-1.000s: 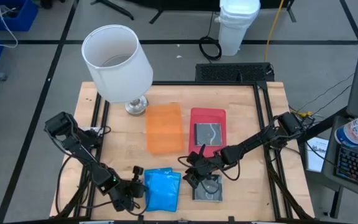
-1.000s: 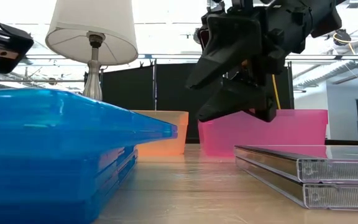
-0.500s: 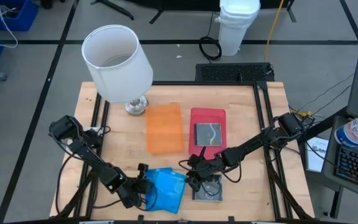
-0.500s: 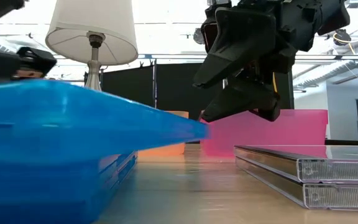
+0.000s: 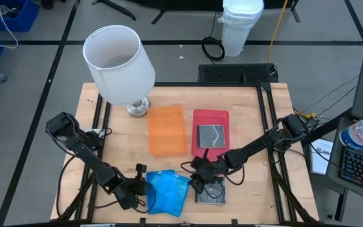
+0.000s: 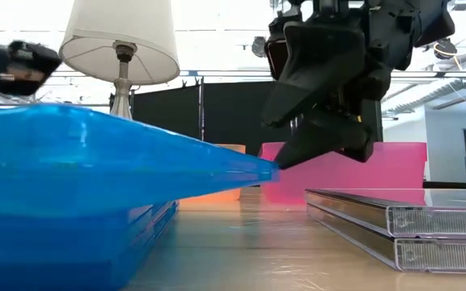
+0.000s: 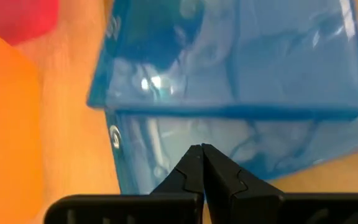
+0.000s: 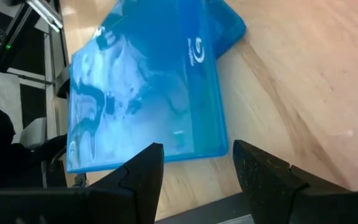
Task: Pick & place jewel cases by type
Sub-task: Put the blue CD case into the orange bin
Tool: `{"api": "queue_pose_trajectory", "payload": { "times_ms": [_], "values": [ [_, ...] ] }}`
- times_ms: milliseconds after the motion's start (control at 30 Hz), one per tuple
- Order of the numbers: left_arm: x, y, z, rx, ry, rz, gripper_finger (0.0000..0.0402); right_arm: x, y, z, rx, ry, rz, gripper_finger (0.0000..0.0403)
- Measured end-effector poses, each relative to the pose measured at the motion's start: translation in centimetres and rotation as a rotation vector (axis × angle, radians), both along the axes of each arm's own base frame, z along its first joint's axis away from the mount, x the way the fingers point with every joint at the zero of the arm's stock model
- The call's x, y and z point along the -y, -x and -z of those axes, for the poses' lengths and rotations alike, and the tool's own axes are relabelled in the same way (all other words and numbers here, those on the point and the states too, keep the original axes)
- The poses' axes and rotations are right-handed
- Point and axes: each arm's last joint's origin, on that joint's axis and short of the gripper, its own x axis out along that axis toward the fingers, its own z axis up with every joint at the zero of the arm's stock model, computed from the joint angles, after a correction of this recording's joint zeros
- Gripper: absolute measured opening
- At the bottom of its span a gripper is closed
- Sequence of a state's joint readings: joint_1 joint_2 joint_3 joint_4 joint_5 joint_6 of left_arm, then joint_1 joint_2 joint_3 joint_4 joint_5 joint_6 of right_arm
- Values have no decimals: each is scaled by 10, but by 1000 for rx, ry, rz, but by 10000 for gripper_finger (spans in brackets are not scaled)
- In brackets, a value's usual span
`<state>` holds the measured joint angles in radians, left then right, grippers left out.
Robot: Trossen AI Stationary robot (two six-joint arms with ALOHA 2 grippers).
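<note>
A stack of blue jewel cases [image 5: 167, 193] lies near the table's front edge. Its top case [image 8: 145, 93] sits skewed on the lower one, and its right corner [image 6: 269, 170] juts out above the wood. My left gripper [image 5: 144, 189] is shut at the stack's left side. My right gripper [image 5: 197, 180] hangs open just right of the stack, with the top case's corner [image 8: 221, 148] ahead of its fingers. Two clear, dark-filled jewel cases [image 6: 399, 226] lie stacked under the right arm. Another dark case [image 5: 210, 135] lies in the red tray [image 5: 210, 117]. My left gripper comes at the blue stack slanting down from the table's left. Its shut fingertips [image 7: 199, 163] lie over the uncovered top of the lower case [image 7: 166, 149], just short of the top case's edge [image 7: 229, 113]. Whether they touch either case, I cannot tell.
An orange tray [image 5: 167, 129] lies beside the red tray at the table's middle. A white-shaded lamp [image 5: 120, 63] stands at the far left. Bare wood shows between the blue stack and the clear cases [image 5: 210, 190].
My left gripper has gone toward the table's right edge into the blue stack, then drawn back a little. The top blue case has slid to the right and turned, so its right corner now reaches out under my right gripper. The lower case has stayed in place.
</note>
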<state>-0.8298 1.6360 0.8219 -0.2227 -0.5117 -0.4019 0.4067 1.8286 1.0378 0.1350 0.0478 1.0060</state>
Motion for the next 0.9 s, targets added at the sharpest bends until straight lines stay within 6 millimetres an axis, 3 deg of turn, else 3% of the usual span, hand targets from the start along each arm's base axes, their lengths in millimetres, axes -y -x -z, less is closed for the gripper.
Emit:
{"api": "queue_pose_trajectory", "payload": {
  "times_ms": [333, 900],
  "values": [
    [16, 3, -5, 78, 91, 37, 4, 1, 1, 1, -28, -11, 21, 183],
    [37, -13, -21, 102, 133, 124, 12, 3, 2, 4, -63, -24, 26, 183]
  ]
}}
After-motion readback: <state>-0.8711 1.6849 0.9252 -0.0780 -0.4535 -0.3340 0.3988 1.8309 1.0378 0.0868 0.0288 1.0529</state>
